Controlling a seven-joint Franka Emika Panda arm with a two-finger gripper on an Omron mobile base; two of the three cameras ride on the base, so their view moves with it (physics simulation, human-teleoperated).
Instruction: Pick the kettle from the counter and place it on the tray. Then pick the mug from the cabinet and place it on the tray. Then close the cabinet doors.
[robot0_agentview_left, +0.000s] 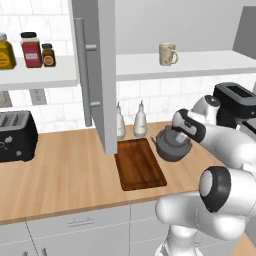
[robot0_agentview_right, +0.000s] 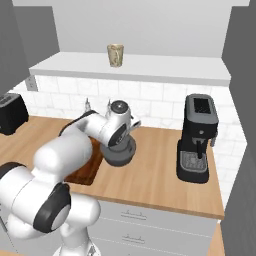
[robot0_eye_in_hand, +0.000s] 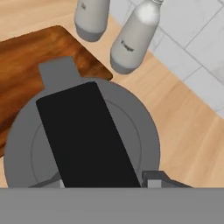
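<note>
We see the kettle (robot0_agentview_left: 172, 145) sitting on the counter (robot0_agentview_left: 65, 175), just right of the tray (robot0_agentview_left: 140, 164), its spout pointing toward the tray in the hand view. The gripper (robot0_agentview_left: 176, 134) is right on top of it, down at the black arched handle (which runs broad and dark across the lid in the hand view). We cannot tell how far the jaws stand apart or whether they have closed on the handle. Two white bottles (robot0_agentview_left: 131, 121) stand just behind. The mug (robot0_agentview_left: 167, 54) sits on the shelf of the cabinet (robot0_agentview_left: 200, 62), whose cabinet doors (robot0_agentview_left: 97, 75) hang open.
</note>
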